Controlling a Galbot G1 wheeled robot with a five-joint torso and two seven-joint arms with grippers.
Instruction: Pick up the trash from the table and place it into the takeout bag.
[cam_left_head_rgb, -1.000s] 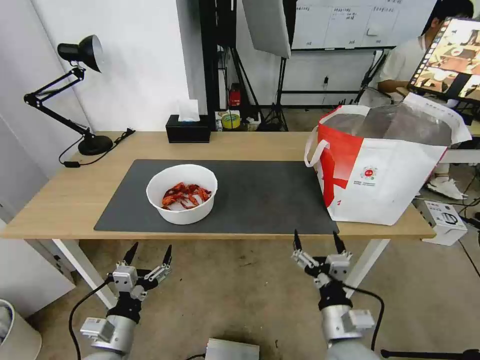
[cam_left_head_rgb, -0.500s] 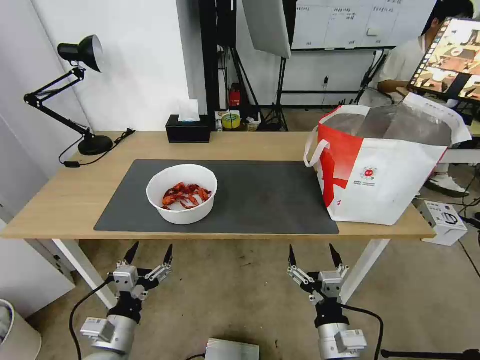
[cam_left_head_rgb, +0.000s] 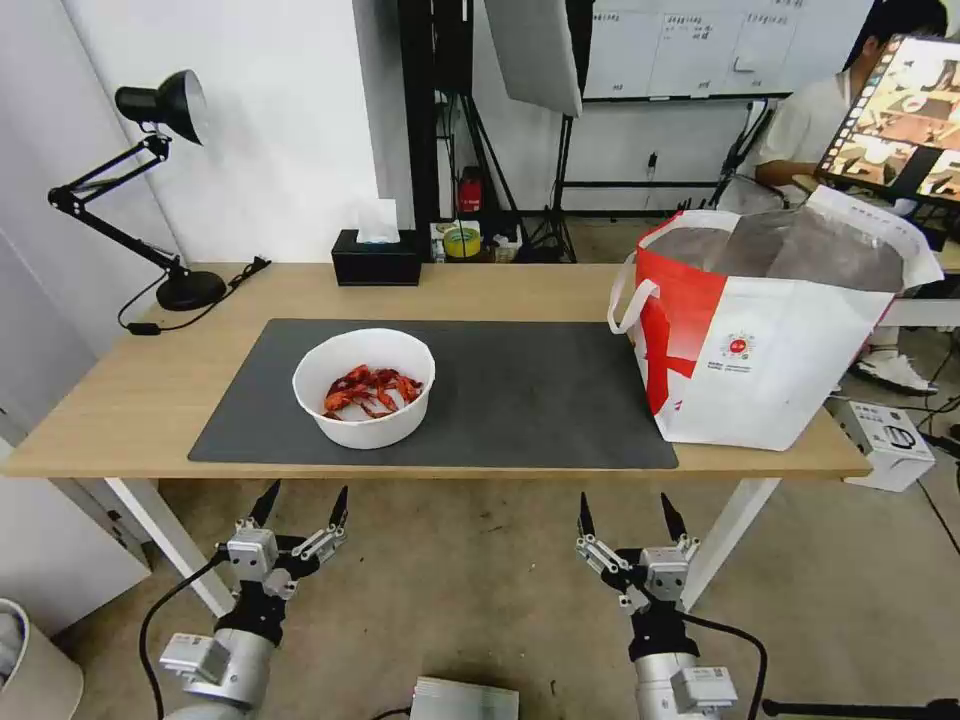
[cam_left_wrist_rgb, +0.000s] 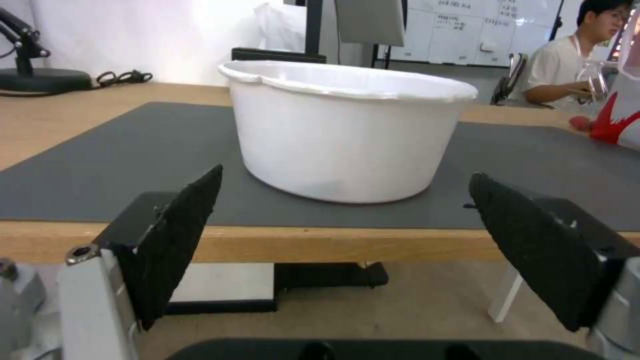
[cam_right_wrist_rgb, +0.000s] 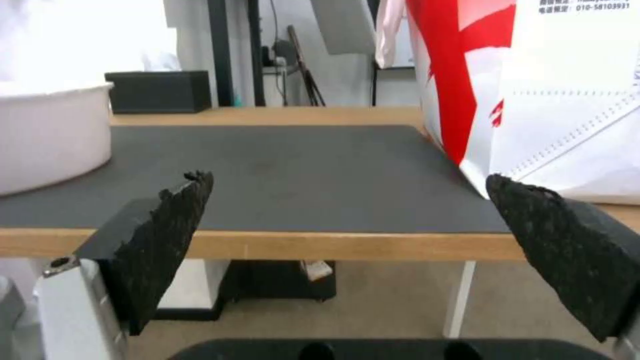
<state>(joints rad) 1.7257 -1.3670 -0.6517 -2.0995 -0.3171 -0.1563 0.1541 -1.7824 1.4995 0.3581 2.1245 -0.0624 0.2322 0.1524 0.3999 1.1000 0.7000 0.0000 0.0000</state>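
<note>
Both arms are silver-grey metal cylinders, each trailing a looping black cable. The left gripper (cam_left_head_rgb: 302, 503) and right gripper (cam_left_head_rgb: 630, 516) have pale grey knuckle blocks with small screws and pointed black fingers (cam_left_wrist_rgb: 179, 235), whose inner pads look rough and worn at the edges.

On the bench (cam_left_head_rgb: 150, 380) a mat (cam_left_head_rgb: 520, 400) carries the bowl (cam_left_head_rgb: 364, 387) at its left. The takeout bag (cam_left_head_rgb: 760, 340) stands at its right end. My grippers hang below the near edge.
</note>
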